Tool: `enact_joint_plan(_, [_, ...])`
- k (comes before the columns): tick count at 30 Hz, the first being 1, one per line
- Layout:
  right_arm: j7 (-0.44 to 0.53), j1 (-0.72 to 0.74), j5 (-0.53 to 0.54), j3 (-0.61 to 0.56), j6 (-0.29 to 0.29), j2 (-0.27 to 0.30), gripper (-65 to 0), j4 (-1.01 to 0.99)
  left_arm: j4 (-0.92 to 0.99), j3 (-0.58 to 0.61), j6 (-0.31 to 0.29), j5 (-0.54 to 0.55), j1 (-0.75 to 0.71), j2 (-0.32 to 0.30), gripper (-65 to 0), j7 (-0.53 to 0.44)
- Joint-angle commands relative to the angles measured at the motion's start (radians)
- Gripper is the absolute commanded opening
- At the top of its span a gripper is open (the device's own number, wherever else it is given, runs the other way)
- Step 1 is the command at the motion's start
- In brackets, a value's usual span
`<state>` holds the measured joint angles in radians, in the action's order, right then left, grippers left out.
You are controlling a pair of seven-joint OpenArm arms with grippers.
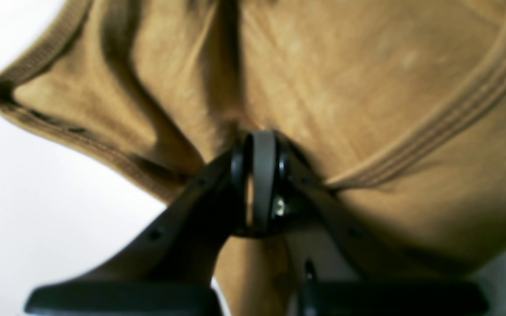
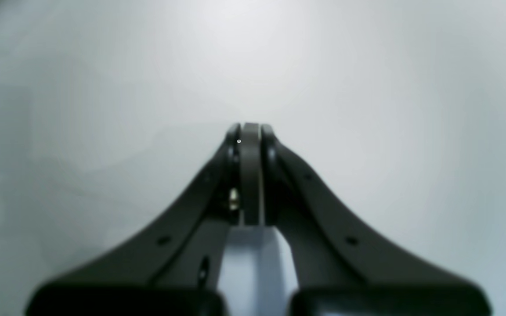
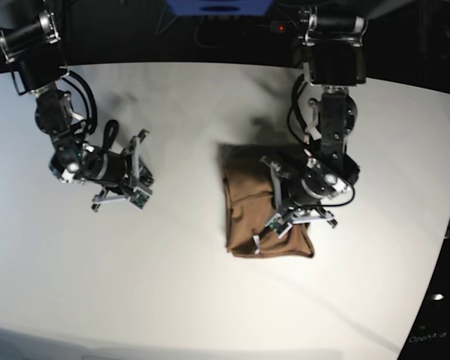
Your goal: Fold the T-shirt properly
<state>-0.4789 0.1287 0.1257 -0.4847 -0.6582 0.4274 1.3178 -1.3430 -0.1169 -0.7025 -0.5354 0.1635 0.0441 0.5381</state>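
Observation:
The brown T-shirt (image 3: 244,195) lies as a folded, roughly rectangular bundle right of the table's centre. In the left wrist view the T-shirt (image 1: 345,66) fills most of the frame, showing a ribbed hem and deep creases that run to my fingertips. My left gripper (image 1: 259,137) is shut on that cloth. In the base view the left gripper (image 3: 258,243) sits over the bundle's right-middle part. My right gripper (image 2: 251,128) is shut with nothing in it, over bare white table. In the base view the right gripper (image 3: 144,182) is far to the left of the shirt.
The white table (image 3: 210,300) curves away at the back, with dark floor past its right edge. Both arm bases stand at the far edge, and cables hang beside them.

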Motion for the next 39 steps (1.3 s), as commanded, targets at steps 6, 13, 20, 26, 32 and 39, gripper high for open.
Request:
enact_joint_plan(6, [-0.137,-0.067,-0.056,0.016,-0.040,0.066,-64.7,0.122,-0.066,-0.036,0.010,0.011,0.029,0.009,-62.7,-0.023])
enact_joint_plan(13, [-0.139,-0.134,-0.056,0.116,-0.040,0.093,-64.7,0.227,-0.145,-0.036,0.005,0.013,0.038,0.009,-62.7,-0.019])
enact_joint_plan(20, [-0.136,-0.171,-0.056,0.120,-0.040,0.123,-64.7,0.236,-0.186,-0.028,0.004,0.013,0.040,0.038,-62.7,-0.019])
enact_joint_plan(26, [-0.131,-0.209,-0.056,0.122,-0.040,0.156,-64.7,0.237,-0.272,-0.025,0.004,0.013,0.032,0.058,-62.7,-0.011])
enact_joint_plan(32, [-0.139,-0.255,-0.057,0.192,-0.040,0.178,-64.7,0.237,-0.439,-0.030,0.004,0.011,-0.054,0.052,-62.7,-0.009])
enact_joint_plan(39, [-0.139,-0.372,-0.180,0.335,-0.040,0.179,-64.7,0.345,-0.478,-0.151,0.004,0.002,-0.170,0.046,-62.7,-0.009])
